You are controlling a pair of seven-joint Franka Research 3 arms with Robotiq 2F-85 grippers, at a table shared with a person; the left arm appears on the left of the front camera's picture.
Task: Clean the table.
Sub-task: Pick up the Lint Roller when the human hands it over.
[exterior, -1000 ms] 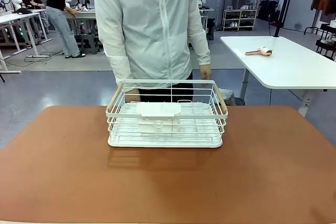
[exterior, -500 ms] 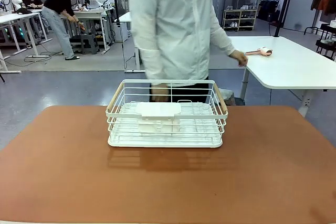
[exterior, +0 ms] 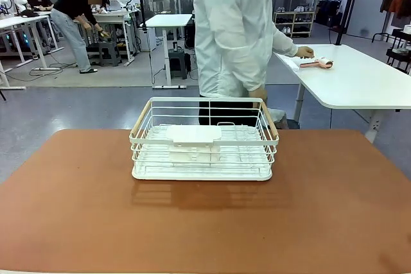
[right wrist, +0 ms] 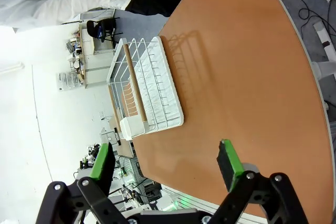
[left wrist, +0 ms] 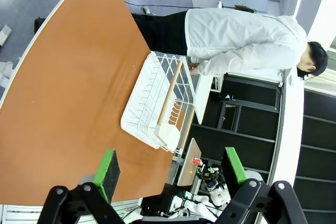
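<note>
The reddish-brown table [exterior: 205,222] spreads across the front view, and its top also shows in the left wrist view [left wrist: 68,93] and the right wrist view [right wrist: 241,77]. My left gripper [left wrist: 170,174] hangs high above the table, open, with nothing between its green pads. The right gripper [right wrist: 165,163] is likewise open and empty, well above the table top. A person in a white jacket [exterior: 234,30] stands behind the far edge, turned sideways, one hand [exterior: 305,51] reaching onto the white table at the right.
A white wire basket [exterior: 204,139] with wooden handles sits at the table's far middle [left wrist: 160,103] [right wrist: 144,90]. A white-topped table [exterior: 359,81] at the back right carries a small pinkish item [exterior: 319,63]. Other people work at distant benches.
The person has turned away from the basket and stepped right, one hand now reaching the item on the white table. The basket has not moved.
</note>
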